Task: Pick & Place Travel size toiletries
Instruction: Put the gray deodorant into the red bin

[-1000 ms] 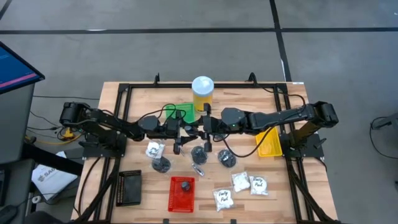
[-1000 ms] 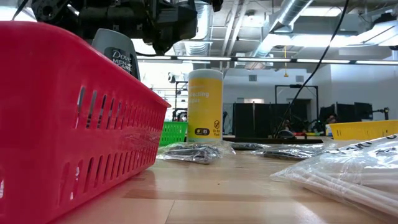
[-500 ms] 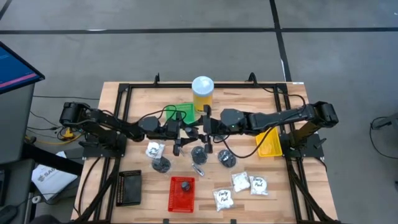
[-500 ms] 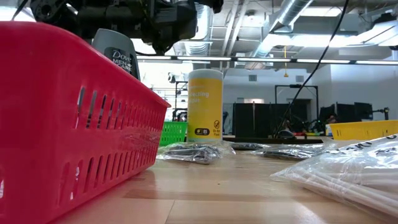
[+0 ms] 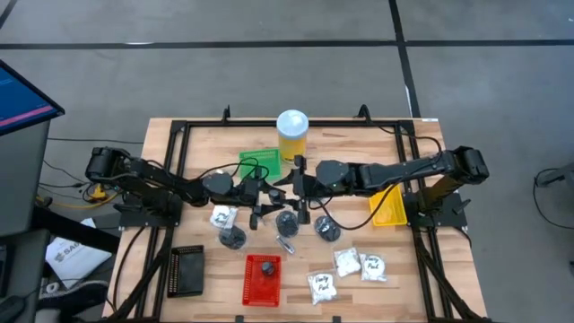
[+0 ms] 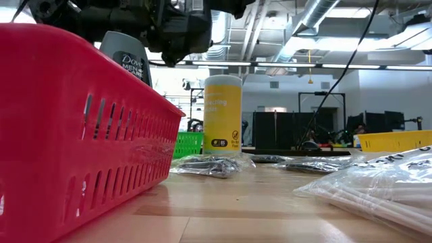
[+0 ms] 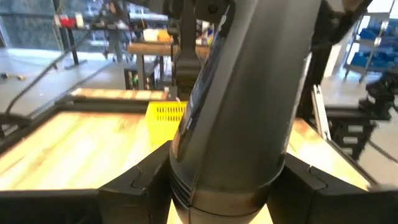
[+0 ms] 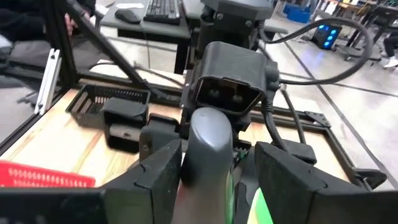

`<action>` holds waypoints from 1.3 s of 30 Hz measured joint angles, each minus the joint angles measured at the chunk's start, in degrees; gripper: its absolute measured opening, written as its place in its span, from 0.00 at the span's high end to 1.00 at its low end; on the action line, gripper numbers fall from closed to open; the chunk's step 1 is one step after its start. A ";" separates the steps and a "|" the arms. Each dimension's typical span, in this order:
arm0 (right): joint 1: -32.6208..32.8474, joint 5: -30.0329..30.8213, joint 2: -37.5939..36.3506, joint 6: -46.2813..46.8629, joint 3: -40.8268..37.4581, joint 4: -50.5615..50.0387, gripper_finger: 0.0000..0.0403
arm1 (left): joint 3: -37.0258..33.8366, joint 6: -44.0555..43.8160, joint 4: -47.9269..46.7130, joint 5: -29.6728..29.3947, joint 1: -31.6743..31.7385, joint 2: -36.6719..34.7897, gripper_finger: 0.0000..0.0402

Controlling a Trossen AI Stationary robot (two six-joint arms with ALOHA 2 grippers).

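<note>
the two grippers meet end to end over the middle of the table, and a smooth dark grey bottle (image 7: 239, 106) stands between them. in the left wrist view it fills the frame, a rounded, slightly glossy body with a ribbed band near its lower end, and the left gripper (image 7: 214, 186) has its fingers (image 7: 134, 183) closed against both sides of it. in the right wrist view the bottle's other end shows as a pale grey rounded tip, with the right gripper (image 8: 211, 171) set around it; its fingers (image 8: 158, 174) sit close at either side, but whether they press on it cannot be told.

in the high view the bottle is held above the table (image 5: 179, 152), just in front of the green tray (image 5: 258, 163) and the tall yellow jar (image 5: 291, 135). below lie bagged dark pucks (image 5: 324, 228), and white sachets (image 5: 371, 266) lie nearer the front edge on the right. a red tray (image 5: 261, 280) holds one dark item, with a black tray (image 5: 186, 271) beside it and a yellow tray (image 5: 388, 207) under the right arm.
</note>
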 joint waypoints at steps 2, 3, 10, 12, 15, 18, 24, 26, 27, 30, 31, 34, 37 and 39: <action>0.53 0.17 -0.07 -0.41 0.02 -1.00 0.56 | 0.01 -0.83 -2.68 -0.64 -0.66 -1.77 0.54; 0.62 0.20 -0.07 -0.48 0.02 -1.75 0.57 | -0.24 -1.18 -4.53 -1.08 -1.20 -3.10 0.54; 0.93 0.20 -0.07 -0.11 0.00 -3.77 0.62 | -7.47 -4.03 -11.56 -9.81 -8.27 -15.17 0.54; 0.91 0.20 -0.07 0.00 0.00 -4.11 0.64 | -10.19 -5.53 -11.72 -10.56 -10.54 -18.28 0.54; 0.93 0.19 -0.07 0.41 0.00 -4.94 0.65 | -12.85 -7.73 -11.50 -10.68 -14.08 -20.73 0.54; 0.93 0.18 -0.07 1.36 0.00 -5.89 0.67 | -13.58 -8.72 -11.80 -10.87 -17.55 -20.54 0.54; 0.91 0.18 -0.07 2.42 0.00 -8.72 0.69 | -13.58 -9.36 -10.94 -10.92 -23.50 -16.50 0.54; 0.93 0.18 -0.07 2.94 0.00 -9.32 0.70 | -13.58 -10.35 -10.65 -10.90 -24.98 -14.61 0.54; 0.93 0.18 -0.07 3.01 0.00 -9.58 0.70 | -13.58 -11.03 -10.20 -10.91 -25.74 -13.44 0.54; 0.91 0.18 -0.07 3.01 0.00 -9.74 0.70 | -12.95 -11.55 -7.04 -10.89 -27.41 -9.68 0.54; 0.91 0.18 -0.07 3.01 0.00 -9.74 0.70 | -12.19 -11.53 -6.45 -10.77 -27.88 -8.26 0.54; 0.93 0.18 -0.07 3.03 0.00 -9.80 0.70 | -9.61 -11.47 -6.38 -9.66 -29.07 -4.32 0.54; 0.85 0.18 -0.07 3.03 0.00 -9.83 0.70 | -7.11 -11.49 -6.24 -7.44 -29.93 -0.77 0.54; 0.78 0.18 -0.07 3.03 0.00 -9.89 0.70 | -5.59 -11.53 -6.08 -6.31 -30.61 1.11 0.54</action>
